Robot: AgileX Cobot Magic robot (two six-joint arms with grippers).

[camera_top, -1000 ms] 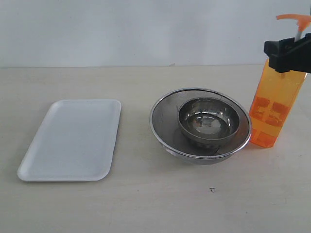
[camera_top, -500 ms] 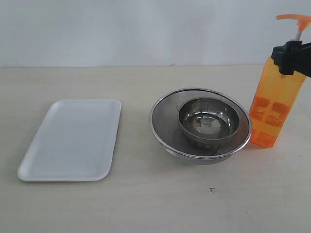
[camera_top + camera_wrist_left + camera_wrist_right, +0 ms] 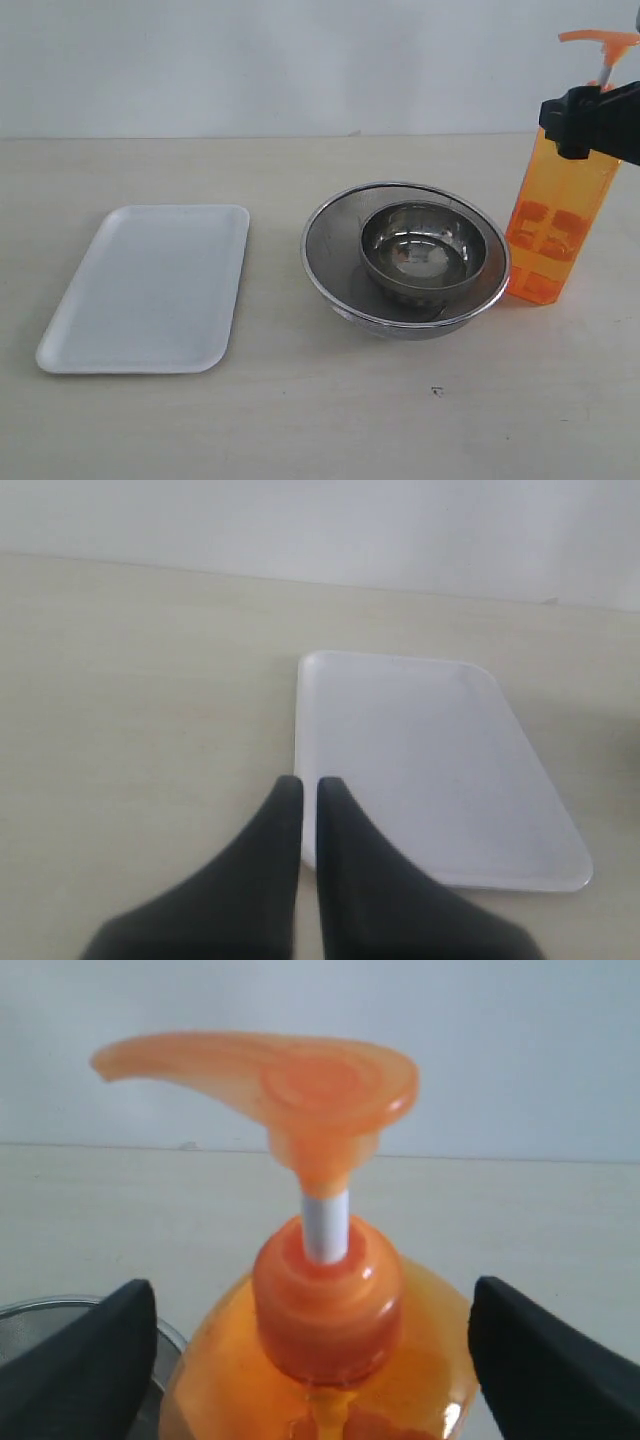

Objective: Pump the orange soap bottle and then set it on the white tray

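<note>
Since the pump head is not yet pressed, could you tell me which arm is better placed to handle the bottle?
Right: the right gripper straddles the orange soap bottle below its raised pump; the left gripper, shut, is by the white tray.

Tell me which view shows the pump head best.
The right wrist view: the pump head fills the frame, white stem exposed, unpressed. The exterior view shows it small at the frame's edge. The left wrist view misses it.

Right tool point(image 3: 592, 125) cut by frame edge, bottle-shoulder contact hidden.
</note>
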